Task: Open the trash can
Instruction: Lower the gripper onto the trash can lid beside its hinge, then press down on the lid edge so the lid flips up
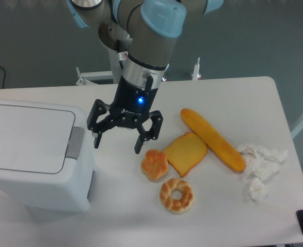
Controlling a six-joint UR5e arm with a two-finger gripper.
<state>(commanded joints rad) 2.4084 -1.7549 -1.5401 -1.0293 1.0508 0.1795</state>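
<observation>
- Trash can [30, 154] sits at the desk's left end, lid flat and closed, grey button [75, 142] facing right.
- Gripper [116, 143] hovers just beside the button, jaws spread apart and empty.
- White desk [233, 98] carries a baguette [212, 139], toast [186, 153], two buns, crumpled tissue [259, 164]; grey floor behind.

Trash can [35, 154]: big boxy white bin, sitting upright at table's 9 o'clock edge, flat lid lying closed, grey push button facing 3 o'clock.
</observation>
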